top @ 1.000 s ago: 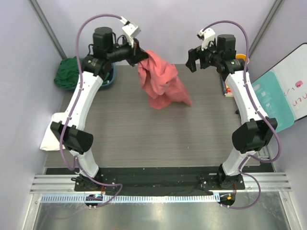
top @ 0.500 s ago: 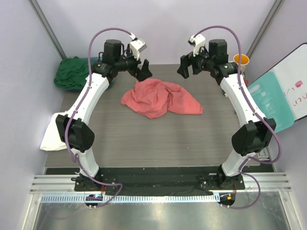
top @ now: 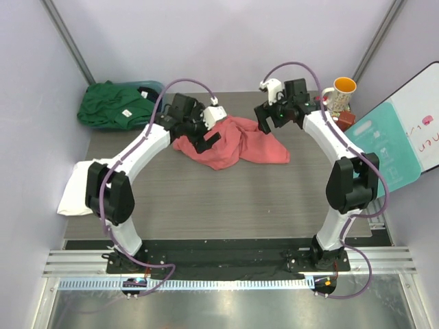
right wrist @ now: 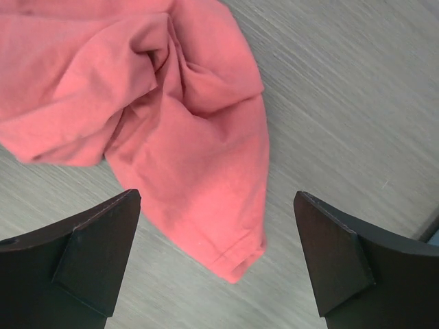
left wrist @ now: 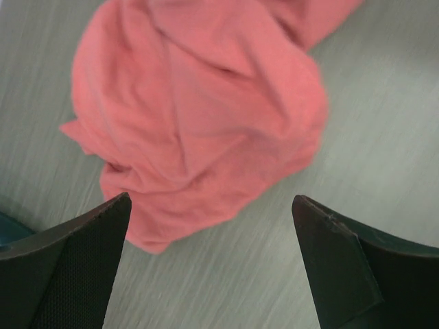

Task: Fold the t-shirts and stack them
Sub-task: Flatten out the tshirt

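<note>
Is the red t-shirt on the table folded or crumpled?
Crumpled. The red t-shirt lies in an uneven heap on the table, with deep irregular creases and no straight fold edges.

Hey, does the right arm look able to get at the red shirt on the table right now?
Probably yes. The right tool hangs open over the edge of the coral-red shirt, and nothing lies on the cloth there or stands between them.
</note>
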Robot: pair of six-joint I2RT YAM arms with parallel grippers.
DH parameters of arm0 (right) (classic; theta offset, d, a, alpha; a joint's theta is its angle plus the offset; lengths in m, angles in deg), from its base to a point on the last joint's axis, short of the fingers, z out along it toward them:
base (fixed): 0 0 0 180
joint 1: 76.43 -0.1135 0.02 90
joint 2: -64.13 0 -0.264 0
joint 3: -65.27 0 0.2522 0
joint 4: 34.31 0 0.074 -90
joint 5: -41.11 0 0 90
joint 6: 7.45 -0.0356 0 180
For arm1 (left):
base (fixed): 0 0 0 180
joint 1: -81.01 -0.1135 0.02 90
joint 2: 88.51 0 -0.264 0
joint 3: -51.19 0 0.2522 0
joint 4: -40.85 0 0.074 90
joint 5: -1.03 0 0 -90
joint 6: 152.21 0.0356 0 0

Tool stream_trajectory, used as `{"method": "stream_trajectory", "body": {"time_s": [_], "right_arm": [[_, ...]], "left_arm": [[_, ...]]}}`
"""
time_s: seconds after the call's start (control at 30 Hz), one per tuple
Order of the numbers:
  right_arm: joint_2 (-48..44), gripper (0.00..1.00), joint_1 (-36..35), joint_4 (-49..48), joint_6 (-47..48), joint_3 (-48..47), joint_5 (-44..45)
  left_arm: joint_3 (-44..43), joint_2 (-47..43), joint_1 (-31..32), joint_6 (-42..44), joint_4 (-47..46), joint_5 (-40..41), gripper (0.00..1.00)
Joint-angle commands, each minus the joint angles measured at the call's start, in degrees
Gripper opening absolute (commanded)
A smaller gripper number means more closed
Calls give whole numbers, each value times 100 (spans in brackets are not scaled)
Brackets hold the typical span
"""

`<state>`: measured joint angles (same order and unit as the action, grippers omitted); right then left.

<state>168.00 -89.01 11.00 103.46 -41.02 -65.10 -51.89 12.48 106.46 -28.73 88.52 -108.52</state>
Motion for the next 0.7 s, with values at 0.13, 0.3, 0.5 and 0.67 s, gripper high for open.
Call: {"method": "stream_trajectory", "body": {"time_s": [0.13, 0.3, 0.5, 0.67], "right_arm": [[-544, 100, -1299, -501, 1477, 701, 698], [-211, 100, -1895, -527, 1592, 491, 751], [605, 100, -2433, -518, 1469, -194, 751], [1292, 100, -2785, -536, 1399, -739, 751]], "left_arm": [[1224, -1273, -1094, -2239, -2038, 2551, 100], [1478, -1538, -1525, -2530, -1827, 3273, 100], [1593, -1679, -1772, -2670, -1493, 3274, 100], [1593, -1767, -1807, -2679, -1397, 3168, 100]]}}
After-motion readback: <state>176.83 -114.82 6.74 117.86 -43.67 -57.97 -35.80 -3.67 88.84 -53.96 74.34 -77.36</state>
